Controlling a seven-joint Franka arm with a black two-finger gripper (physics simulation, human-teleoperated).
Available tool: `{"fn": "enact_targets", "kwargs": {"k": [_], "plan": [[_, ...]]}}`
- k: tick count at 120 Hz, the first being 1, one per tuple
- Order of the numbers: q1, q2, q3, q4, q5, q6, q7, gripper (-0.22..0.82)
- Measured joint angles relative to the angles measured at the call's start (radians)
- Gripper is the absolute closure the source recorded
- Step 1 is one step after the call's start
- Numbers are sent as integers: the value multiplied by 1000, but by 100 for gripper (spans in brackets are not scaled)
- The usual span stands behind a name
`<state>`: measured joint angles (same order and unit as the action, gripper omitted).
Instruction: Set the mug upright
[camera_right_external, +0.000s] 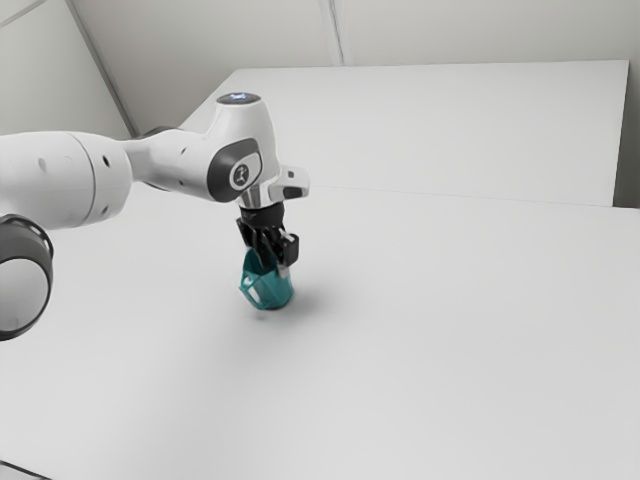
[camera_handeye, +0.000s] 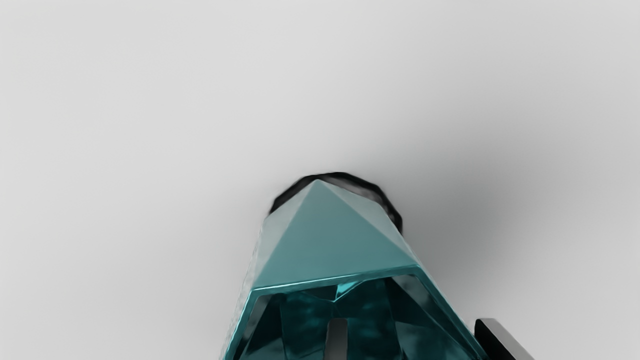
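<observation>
The teal faceted mug (camera_right_external: 280, 291) stands on the tabletop (camera_right_external: 450, 340), its mouth toward the arm (camera_right_external: 182, 166). Above it, the fingers (camera_right_external: 288, 250) are spread apart, one inside the mouth, the other outside, beside the wall.

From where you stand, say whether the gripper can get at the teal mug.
Probably yes: the open gripper straddles a wall of the teal mug, one finger inside, one outside, nothing visibly blocking.
</observation>
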<state>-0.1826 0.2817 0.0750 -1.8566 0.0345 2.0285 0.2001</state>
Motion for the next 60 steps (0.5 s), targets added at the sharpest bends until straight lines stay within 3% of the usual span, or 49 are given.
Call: {"fn": "enact_targets", "kwargs": {"k": [24, 60], "plan": [[-10, -38, 0, 60, 0, -10, 1, 15], [-30, -224, -3, 108, -19, -106, -3, 4]]}}
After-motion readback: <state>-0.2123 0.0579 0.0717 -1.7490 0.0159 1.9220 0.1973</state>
